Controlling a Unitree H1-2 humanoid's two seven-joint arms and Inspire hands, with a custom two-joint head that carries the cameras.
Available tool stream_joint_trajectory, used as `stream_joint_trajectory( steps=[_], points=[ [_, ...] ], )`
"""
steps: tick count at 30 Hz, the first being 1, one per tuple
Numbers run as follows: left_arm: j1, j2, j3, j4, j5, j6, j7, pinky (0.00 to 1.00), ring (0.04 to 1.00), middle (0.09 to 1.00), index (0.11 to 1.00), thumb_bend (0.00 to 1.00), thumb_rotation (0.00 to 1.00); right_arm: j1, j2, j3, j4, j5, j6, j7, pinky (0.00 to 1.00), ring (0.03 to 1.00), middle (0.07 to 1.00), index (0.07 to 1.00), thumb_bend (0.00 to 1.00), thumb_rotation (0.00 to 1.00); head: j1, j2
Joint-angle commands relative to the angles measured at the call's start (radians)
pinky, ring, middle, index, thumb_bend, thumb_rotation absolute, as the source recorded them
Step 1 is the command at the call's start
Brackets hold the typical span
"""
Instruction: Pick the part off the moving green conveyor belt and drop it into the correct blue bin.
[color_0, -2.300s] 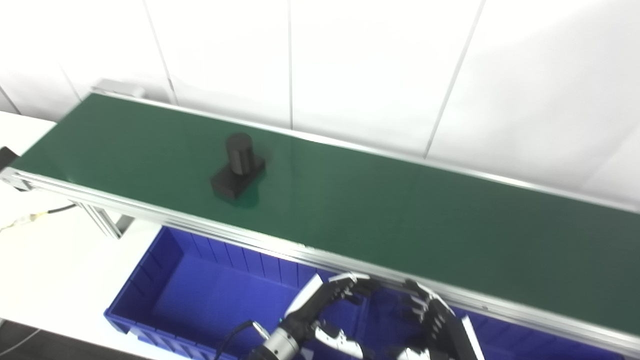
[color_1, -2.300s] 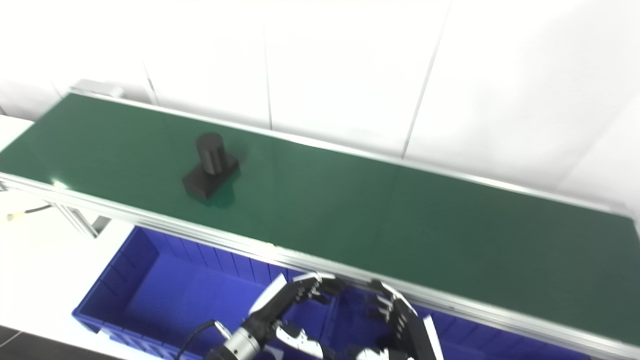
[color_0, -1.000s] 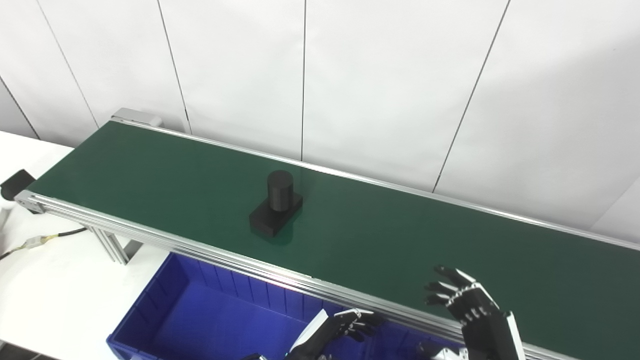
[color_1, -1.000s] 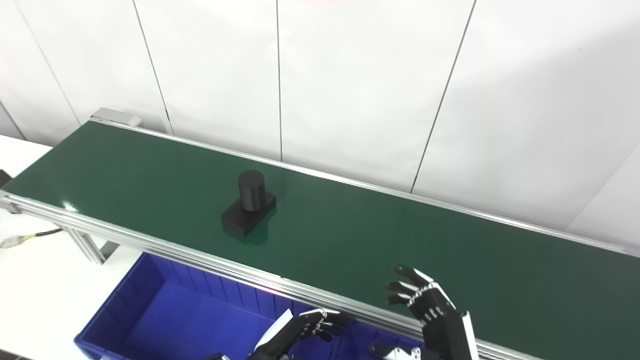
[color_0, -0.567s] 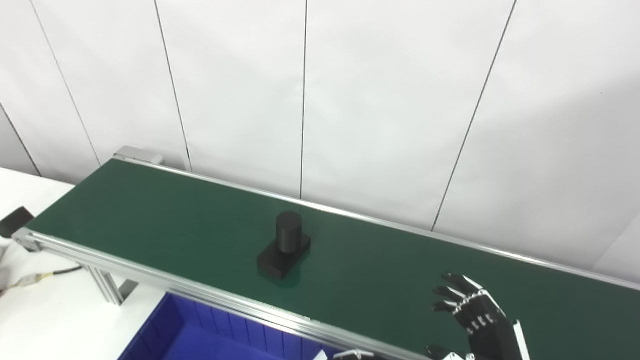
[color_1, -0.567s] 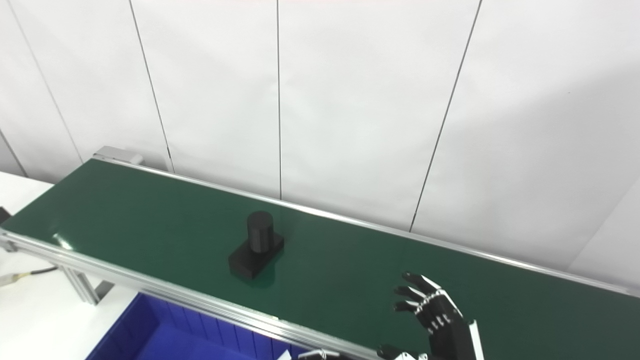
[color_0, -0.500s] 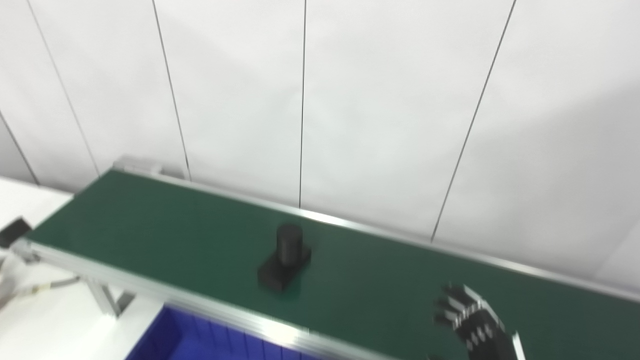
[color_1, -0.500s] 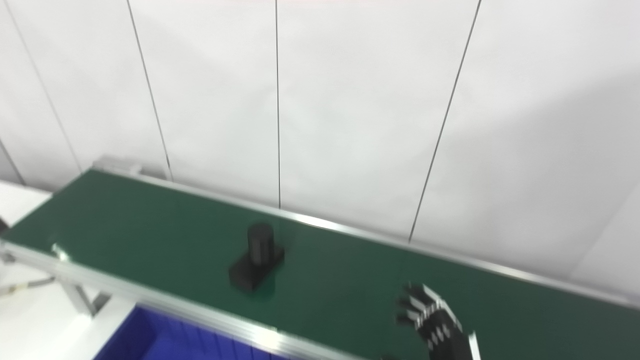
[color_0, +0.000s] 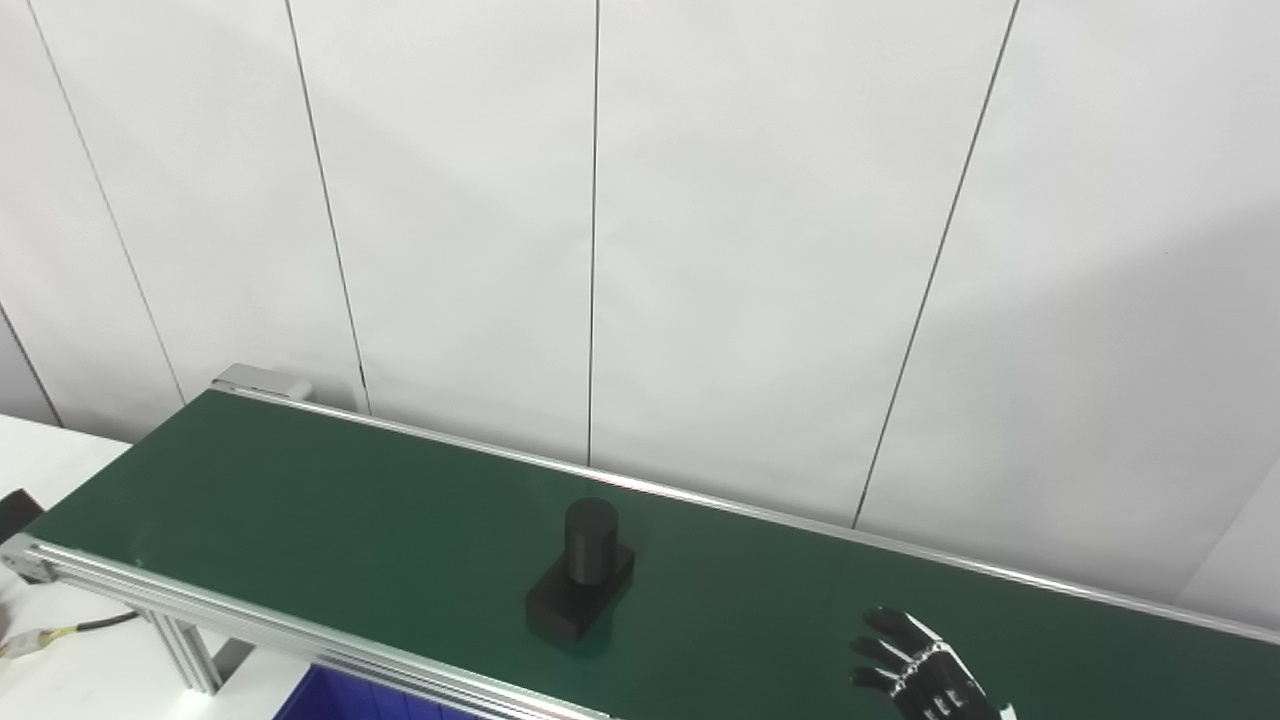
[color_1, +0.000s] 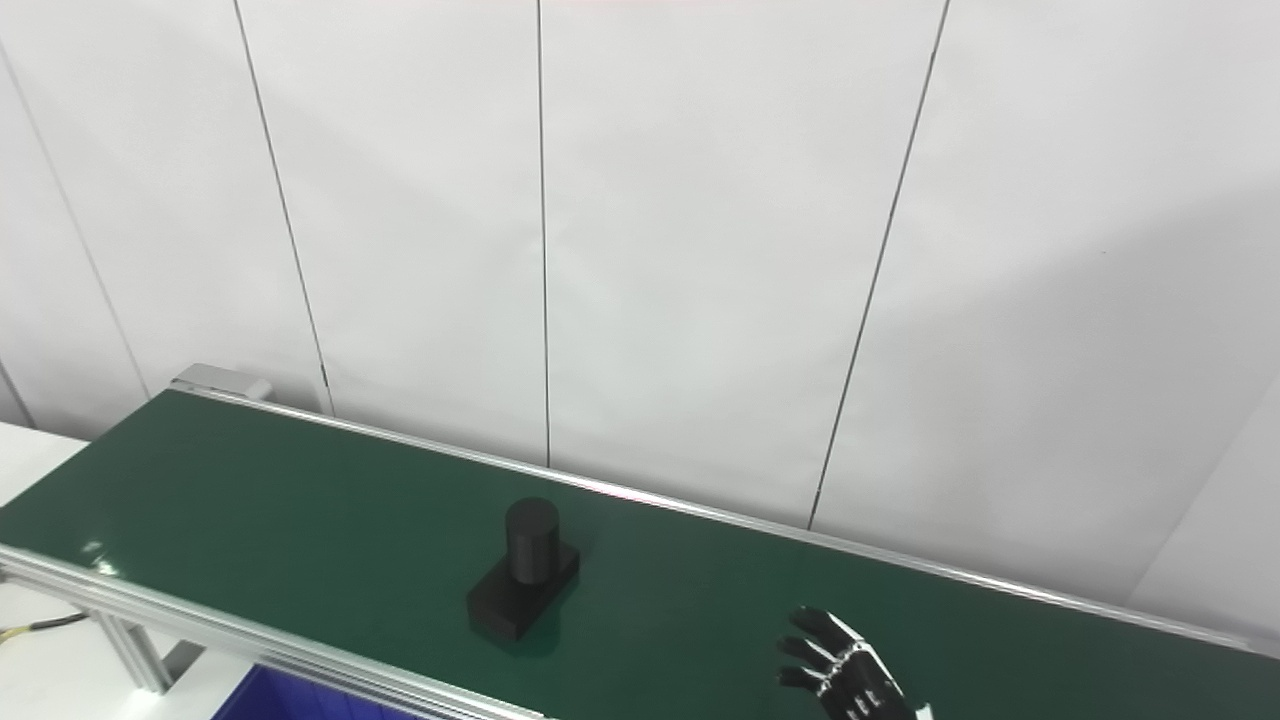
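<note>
A black part, an upright cylinder on a flat rectangular base, stands on the green conveyor belt near its middle. My right hand hovers over the belt at the bottom edge, well to the right of the part, open with its fingers spread and nothing in it; only its fingers show. The same hand appears in the right eye view, with the part to its left. My left hand is out of view. Only a sliver of a blue bin shows below the belt's front rail.
White wall panels rise directly behind the belt. The belt's aluminium front rail and a support leg are at the lower left, with a white table surface and a cable beside them.
The camera has tilted upward, so the bins have mostly dropped out of view and my left hand entirely. The part has ridden to the right along the belt. My right hand has risen over the belt, open.
</note>
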Motion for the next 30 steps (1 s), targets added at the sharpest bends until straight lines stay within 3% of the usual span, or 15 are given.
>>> stream_joint_trajectory(
  steps=[1,14,30],
  points=[
    [-0.003,0.007,0.001,-0.022,-0.009,-0.001,0.001,0.66,0.735,0.771,0.745,0.86,0.04,-0.042,0.018,0.010,0.004,-0.026,-0.045,-0.023,0.66,0.751,0.800,0.784,0.83,0.06,-0.003,0.009],
    [0.014,0.012,0.004,-0.058,-0.020,-0.001,-0.012,0.70,0.757,0.784,0.756,0.85,0.05,-0.177,0.033,0.059,0.182,-0.134,-0.046,-0.142,0.63,0.713,0.808,0.781,0.89,0.15,-0.041,0.065],
    [0.041,0.023,0.026,-0.131,-0.029,-0.001,-0.051,0.72,0.776,0.804,0.784,0.79,0.05,-0.300,0.025,0.065,0.295,-0.153,-0.046,-0.209,0.61,0.702,0.808,0.785,0.90,0.17,-0.088,0.142]
  ],
)
